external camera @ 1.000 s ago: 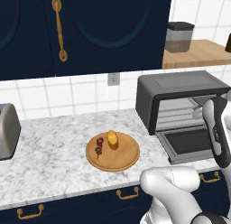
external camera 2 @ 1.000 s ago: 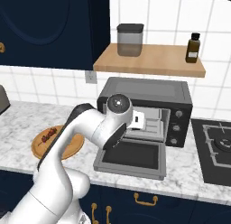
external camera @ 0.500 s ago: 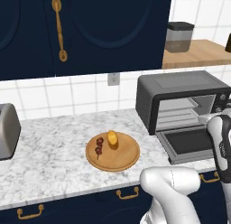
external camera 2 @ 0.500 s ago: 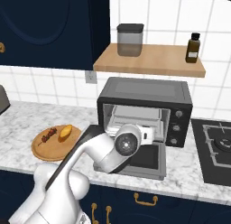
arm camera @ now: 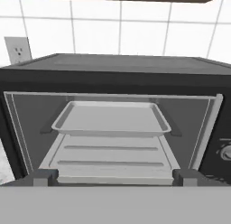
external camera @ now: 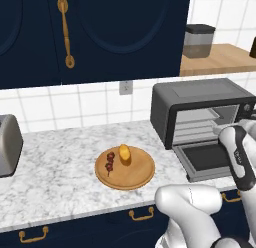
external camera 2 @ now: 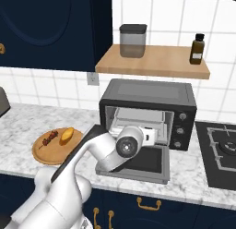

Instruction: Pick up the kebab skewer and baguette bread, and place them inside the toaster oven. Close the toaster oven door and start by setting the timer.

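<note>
The arm is folded low in front of the toaster oven (external camera 2: 150, 113), its hand held level and aimed straight into the open cavity. The gripper (arm camera: 115, 177) is spread wide, with nothing between its fingertips (arm camera: 44, 177), which are seen at the bottom of the hand view just short of the cavity mouth. Directly ahead of the gripper a grey tray (arm camera: 111, 118) is seated on an upper rail, above a slotted rack (arm camera: 113, 157). The toaster oven door (external camera 2: 144, 162) is dropped flat beneath the hand. Well to the gripper's left, the kebab skewer (external camera: 109, 161) and the baguette bread (external camera: 124, 153) are lying side by side on a wooden plate (external camera: 131, 174), with bare marble counter (external camera: 60, 172) around it. No lettering can be read.
</note>
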Available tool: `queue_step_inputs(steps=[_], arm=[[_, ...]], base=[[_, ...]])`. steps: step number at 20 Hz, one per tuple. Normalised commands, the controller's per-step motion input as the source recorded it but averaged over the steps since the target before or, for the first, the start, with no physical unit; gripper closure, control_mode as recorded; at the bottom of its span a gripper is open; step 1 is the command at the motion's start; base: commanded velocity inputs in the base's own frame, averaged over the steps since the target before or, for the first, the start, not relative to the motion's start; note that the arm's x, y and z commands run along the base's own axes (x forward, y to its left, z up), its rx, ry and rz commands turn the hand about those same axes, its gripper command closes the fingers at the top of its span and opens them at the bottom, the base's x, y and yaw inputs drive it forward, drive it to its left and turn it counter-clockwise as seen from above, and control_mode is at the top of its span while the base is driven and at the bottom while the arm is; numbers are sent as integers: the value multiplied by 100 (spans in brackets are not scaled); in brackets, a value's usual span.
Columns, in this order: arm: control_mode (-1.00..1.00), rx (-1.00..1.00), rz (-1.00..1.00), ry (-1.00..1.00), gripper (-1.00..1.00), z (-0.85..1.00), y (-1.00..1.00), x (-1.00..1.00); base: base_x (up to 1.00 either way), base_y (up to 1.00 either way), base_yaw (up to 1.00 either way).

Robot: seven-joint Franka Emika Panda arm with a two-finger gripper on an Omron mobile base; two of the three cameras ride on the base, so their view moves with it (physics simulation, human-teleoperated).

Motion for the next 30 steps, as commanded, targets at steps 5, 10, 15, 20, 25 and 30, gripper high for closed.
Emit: queue_step_inputs(steps=[5,10,15,20,25,30], arm=[[-100,0,-1,-3,-100,0,0,38],[-100,0,0,0,-100,-11,0,32],[-100,0,0,0,-100,-29,0,34],[-100,0,0,-1,-100,-7,0,41],[-100,0,0,0,-100,0,0,32],[-100,0,0,0,-100,-1,0,35]], base=[[0,0,0],[0,0,0],[0,0,0],[0,0,0],[0,0,0],[0,0,0]])
